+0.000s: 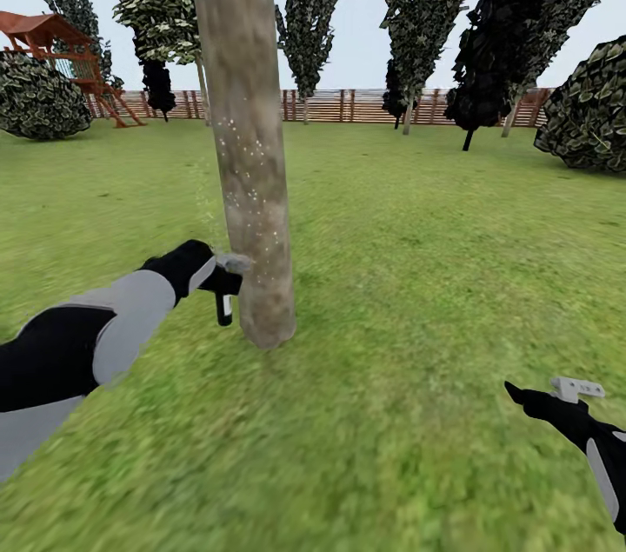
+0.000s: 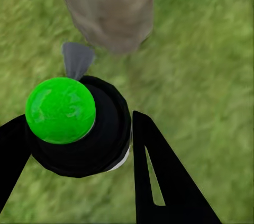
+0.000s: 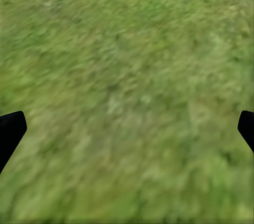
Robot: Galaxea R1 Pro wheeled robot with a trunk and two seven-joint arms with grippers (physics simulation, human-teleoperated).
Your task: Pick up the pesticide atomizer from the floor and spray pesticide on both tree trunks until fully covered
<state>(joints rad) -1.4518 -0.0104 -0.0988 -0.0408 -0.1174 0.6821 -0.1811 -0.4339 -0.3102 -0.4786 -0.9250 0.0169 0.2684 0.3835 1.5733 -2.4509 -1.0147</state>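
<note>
One thick tree trunk (image 1: 248,143) stands in the middle of the lawn (image 1: 417,274), rising out of the top of the head view, with a scatter of pale specks on its bark about halfway down the part that shows. Behind it, along the brown slatted fence (image 1: 330,105), I count at least six other tall trees with dark leaf clumps, two round bushes at the far left and far right, and one red-roofed play frame (image 1: 52,48) at the left end of the fence.

There is one pesticide atomizer (image 1: 224,287), held by the left gripper (image 1: 217,269) low beside the trunk, near its foot; its grey spray head touches or nearly touches the bark, and the black bottle hangs below the fingers. The right gripper (image 1: 556,395) hangs over bare grass well apart from the trunk, toward the lower right of the head view.

The left wrist view adds what the head view hides: the atomizer (image 2: 79,128) seen end-on, a round black body with a bright green ball on it and a grey nozzle pointing at the base of the trunk (image 2: 108,7), with the black fingers (image 2: 159,176) clamped at either side. The right wrist view shows blurry grass (image 3: 127,86) between two black fingertips (image 3: 10,131) at opposite edges, so that gripper stands wide with nothing in it.
</note>
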